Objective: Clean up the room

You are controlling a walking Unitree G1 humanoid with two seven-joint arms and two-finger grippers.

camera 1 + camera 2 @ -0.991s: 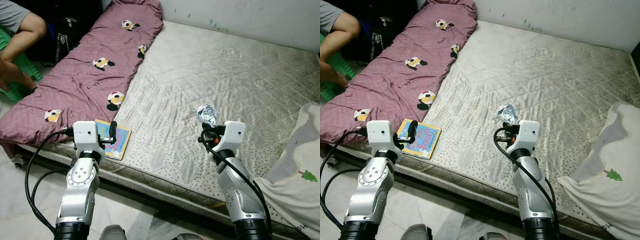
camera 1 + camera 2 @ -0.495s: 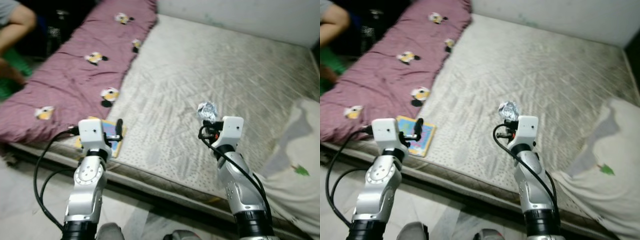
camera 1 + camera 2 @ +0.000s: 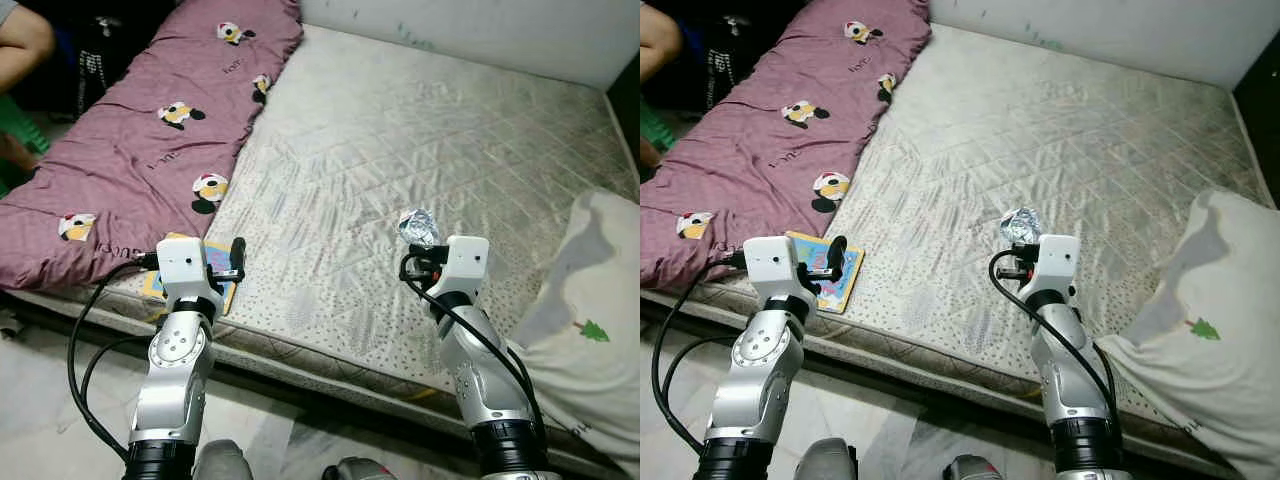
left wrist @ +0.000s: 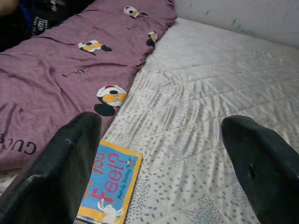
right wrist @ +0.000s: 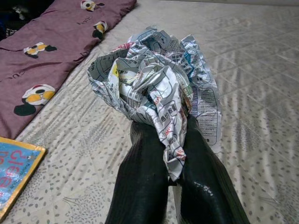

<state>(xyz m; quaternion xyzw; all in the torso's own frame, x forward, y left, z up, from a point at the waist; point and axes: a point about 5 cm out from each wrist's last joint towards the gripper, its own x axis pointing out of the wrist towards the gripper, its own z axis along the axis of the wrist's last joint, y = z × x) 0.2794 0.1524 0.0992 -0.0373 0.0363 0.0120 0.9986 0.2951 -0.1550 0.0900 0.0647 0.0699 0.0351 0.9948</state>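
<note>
Since a second ago the camera has swung right, so the person at the far left is nearly out of frame and more of the white pillow shows; both arms keep much the same pose over the near edge of the mattress, and nothing lying on the bed appears to have shifted. Right gripper [image 5: 170, 175] has its two black fingers pressed together on a crumpled wad of printed paper [image 5: 154, 81], which stands up from the fingertips above the grey quilted mattress [image 3: 420, 130], right of centre and toward its near edge. Left gripper [image 4: 163, 158] hangs with its fingers [image 4: 70, 158] spread wide and nothing between them, over the near left corner of the mattress. Just beside and below it lies a thin blue and yellow book [image 3: 835, 275], flat on the mattress at the near end of the purple cartoon-print blanket [image 3: 130, 150], which runs along the left side to the far wall. White pillow [image 3: 1210, 300] with a small green tree print sits at the near right. A person's leg [image 3: 25, 35] shows at the far left corner.
</note>
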